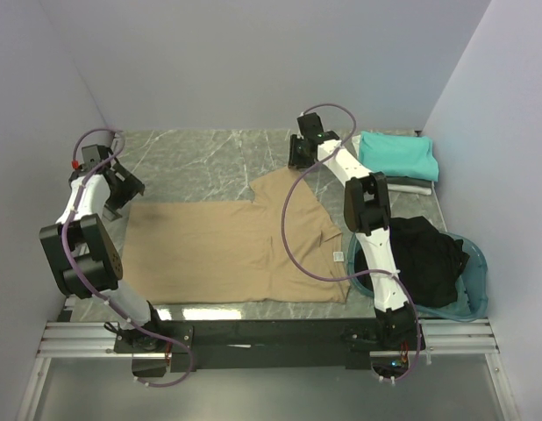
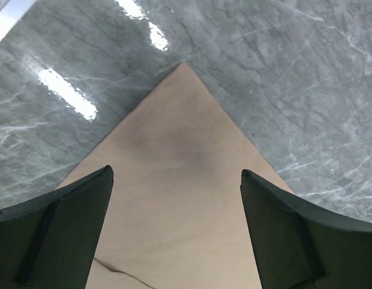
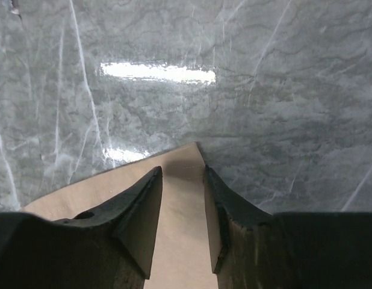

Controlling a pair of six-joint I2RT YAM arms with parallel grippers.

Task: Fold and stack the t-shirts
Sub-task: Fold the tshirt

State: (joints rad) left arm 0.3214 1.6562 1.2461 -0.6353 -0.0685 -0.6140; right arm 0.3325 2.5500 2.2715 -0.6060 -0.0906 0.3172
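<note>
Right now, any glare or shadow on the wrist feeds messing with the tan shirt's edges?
Left wrist: glare streaks on the table, soft shadow mid tan shirt, edges crisp. Right wrist: two glare bars on the table, shirt corner clear.

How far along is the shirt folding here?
Done: a folded teal shirt tops the pile at the far right. In hand: the tan shirt lies spread, left pincer and right pincer over its corners. Remaining: the black shirt in the basin.

Marble table (image 1: 201, 158): tan t-shirt (image 1: 227, 246) mid-table; teal-topped folded stack (image 1: 398, 156) far right; basin (image 1: 481, 272) near right.
</note>
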